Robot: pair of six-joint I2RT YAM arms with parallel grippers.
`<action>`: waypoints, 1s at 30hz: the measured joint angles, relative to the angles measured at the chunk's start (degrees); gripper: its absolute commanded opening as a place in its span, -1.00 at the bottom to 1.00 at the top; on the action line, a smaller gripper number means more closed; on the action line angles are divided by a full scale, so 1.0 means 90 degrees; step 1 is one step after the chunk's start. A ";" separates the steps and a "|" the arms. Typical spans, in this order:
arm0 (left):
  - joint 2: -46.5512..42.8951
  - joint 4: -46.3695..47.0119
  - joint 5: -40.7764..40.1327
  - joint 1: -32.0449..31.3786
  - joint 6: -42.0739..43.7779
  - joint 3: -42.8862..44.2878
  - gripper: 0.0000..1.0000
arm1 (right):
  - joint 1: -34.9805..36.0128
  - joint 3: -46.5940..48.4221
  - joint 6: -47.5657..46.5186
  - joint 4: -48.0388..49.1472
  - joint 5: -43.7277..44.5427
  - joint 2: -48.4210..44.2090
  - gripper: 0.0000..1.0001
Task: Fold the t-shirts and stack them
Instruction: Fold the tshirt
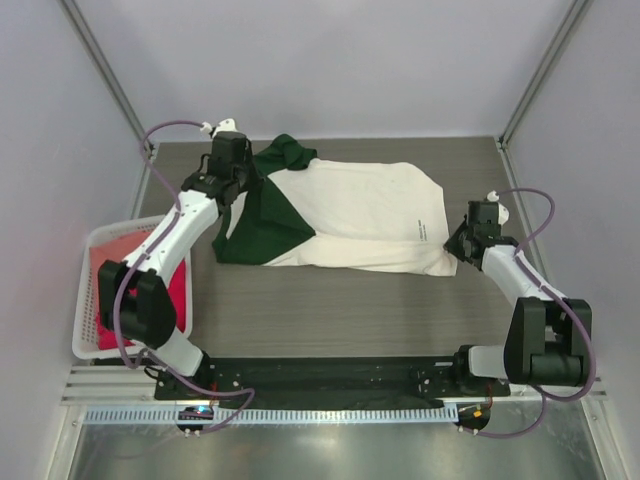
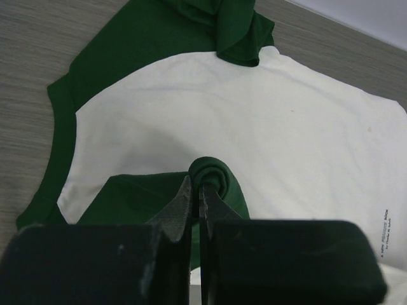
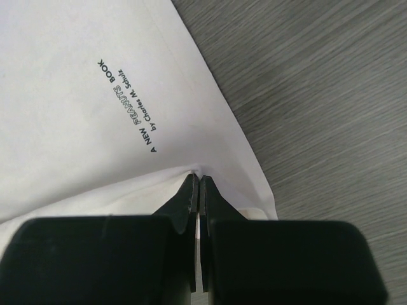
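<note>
A cream t-shirt with dark green sleeves (image 1: 350, 215) lies on the table with its near side lifted, neck end to the left, small black lettering (image 3: 130, 101) near its hem on the right. My left gripper (image 1: 232, 170) is shut on a rolled fold of dark green fabric (image 2: 213, 175) at the shirt's left end, held over the cream body. My right gripper (image 1: 470, 235) is shut on the cream hem (image 3: 197, 171) at the shirt's near right corner. A magenta shirt (image 1: 178, 285) and a salmon-pink one (image 1: 110, 265) lie in the basket.
A white lattice basket (image 1: 88, 330) stands at the table's left edge beside the left arm. The grey wood-grain table (image 1: 340, 310) runs between the shirt and the arm bases. Grey walls enclose the back and sides.
</note>
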 measured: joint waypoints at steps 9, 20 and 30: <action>0.0901 0.0199 0.0010 0.0000 0.0204 0.0682 -1.00 | 0.0000 0.0238 -0.0022 0.0325 -0.0017 0.0729 -0.98; 0.1285 0.0134 -0.0168 0.0000 0.0345 0.1540 -1.00 | 0.0000 0.0559 -0.0022 0.0510 -0.0027 0.1078 -0.98; 0.1579 -0.0019 -0.0493 0.0000 0.0398 0.1829 -1.00 | -0.0005 0.1100 -0.0019 0.0639 -0.0090 0.1821 -0.97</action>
